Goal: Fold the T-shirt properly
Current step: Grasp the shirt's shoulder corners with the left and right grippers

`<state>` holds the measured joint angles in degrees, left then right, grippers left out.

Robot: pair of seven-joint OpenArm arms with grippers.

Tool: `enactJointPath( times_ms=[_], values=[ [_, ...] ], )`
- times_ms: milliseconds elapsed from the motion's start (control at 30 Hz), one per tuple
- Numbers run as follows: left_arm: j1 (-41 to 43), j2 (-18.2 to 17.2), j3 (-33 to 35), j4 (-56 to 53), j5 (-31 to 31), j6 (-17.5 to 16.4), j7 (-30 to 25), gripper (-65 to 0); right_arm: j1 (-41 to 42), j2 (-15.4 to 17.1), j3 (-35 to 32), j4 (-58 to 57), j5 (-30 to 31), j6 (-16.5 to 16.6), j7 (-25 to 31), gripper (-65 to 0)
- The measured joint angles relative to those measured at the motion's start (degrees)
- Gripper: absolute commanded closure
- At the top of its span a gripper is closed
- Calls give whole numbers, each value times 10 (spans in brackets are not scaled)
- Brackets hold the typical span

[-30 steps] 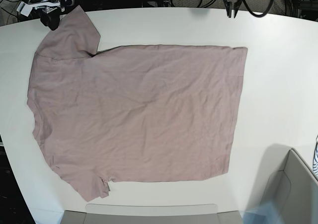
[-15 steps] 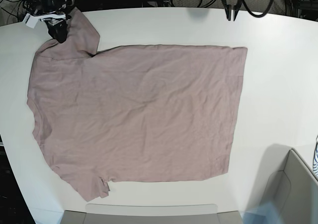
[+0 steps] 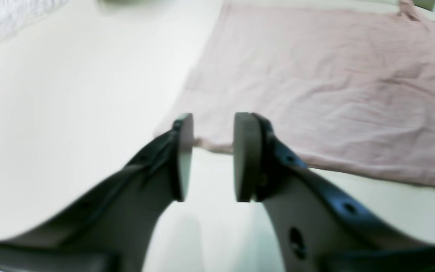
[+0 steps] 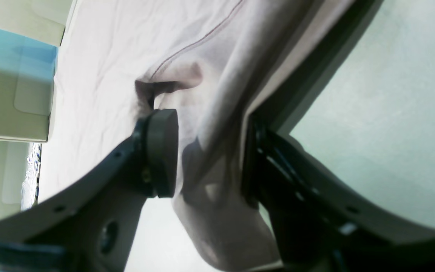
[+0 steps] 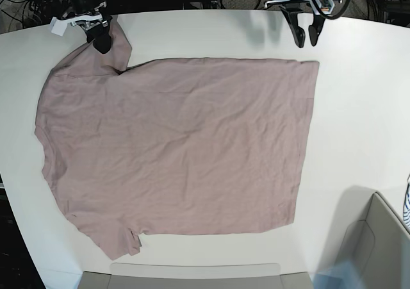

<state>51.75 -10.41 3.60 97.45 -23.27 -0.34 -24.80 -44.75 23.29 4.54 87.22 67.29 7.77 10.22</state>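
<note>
A dusty mauve-pink T-shirt (image 5: pixel 173 141) is seen spread flat and wrinkled across the middle of a white table (image 5: pixel 359 122) in the base view, its straight hem toward the right of the frame and its sleeves toward the left. One sleeve reaches to the upper left of the frame, the other lies at the lower left near the table's front edge. At the upper left the right gripper (image 5: pixel 102 40) is placed at the tip of the upper sleeve, and the cloth there is drawn up into a narrow peak. In the right wrist view a bunched fold of the sleeve (image 4: pixel 217 124) is seen running down between the two dark fingers (image 4: pixel 161 151), which stand fairly wide apart with the fabric gathered in the gap; the cloth is not yet grasped, and the fingers have still to close. At the upper right of the base view the left gripper (image 5: pixel 305 39) is held above the bare table, just beyond the shirt's upper right hem corner. In the left wrist view its jaws are parted, nothing is held between them, and the hem corner (image 3: pixel 202 141) is visible on the table just past the pads (image 3: pixel 246 155). A pale grey bin (image 5: pixel 378 244) is seen at the lower right of the base view, well apart from the garment.
</note>
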Motion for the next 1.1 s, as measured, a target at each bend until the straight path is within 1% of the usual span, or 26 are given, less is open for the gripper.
enactJointPath(
  times_ms=[33,100,133,167,200,233,300,367,433,533,600,700,800,867,933,1067,1100],
  values=[
    [0,-16,5,11,-49,-3,21,-230,0,0,0,0,0,0,-2,-256],
    [-4,-48,7,19,-143,-47,63,-230,0,0,1,-1,0,0,0,-256],
    [-5,-57,8,21,-201,-67,83,-230,0,2,1,-1,0,0,0,-256],
    [-9,-61,7,21,-241,-80,94,-230,0,6,0,-1,-1,0,-2,-256],
    [-18,-69,4,21,-296,-92,113,-230,0,10,0,-1,-2,0,-5,-256],
    [-28,-77,0,17,-332,-93,143,-230,0,13,1,-1,-2,1,-8,-256],
    [-51,-101,-10,-3,-402,-105,220,-230,-2,13,1,-1,-1,1,-5,-256],
    [-75,-115,-26,-28,-446,-103,254,-230,-2,11,1,-2,-2,0,-3,-256],
    [-95,-118,-44,-49,-463,-93,275,-230,-2,11,1,-2,-2,0,0,-256],
    [-104,-116,-56,-54,-467,-102,278,-230,-3,15,1,-2,-2,1,-4,-256],
    [-105,-113,-56,-58,-469,-102,295,-230,-2,14,1,-2,-2,1,-3,-256],
    [-105,-112,-53,-67,-469,-105,291,-230,-2,14,1,-2,-2,1,-3,-256],
    [-132,-113,-53,-89,-473,-113,289,-230,-2,14,1,-2,-2,1,-3,-256],
    [-155,-114,-54,-111,-473,-124,305,-230,-2,14,1,-2,-2,1,-3,-256],
    [-179,-114,-57,-129,-468,-124,334,-230,-2,14,1,-2,-2,1,-3,-256],
    [-215,-117,-57,-158,-468,-124,362,-230,-2,15,1,-1,-2,1,-3,-256],
    [-218,-117,-57,-160,-468,-124,362,-230,-2,20,0,-1,-2,1,-4,-256]
  ],
)
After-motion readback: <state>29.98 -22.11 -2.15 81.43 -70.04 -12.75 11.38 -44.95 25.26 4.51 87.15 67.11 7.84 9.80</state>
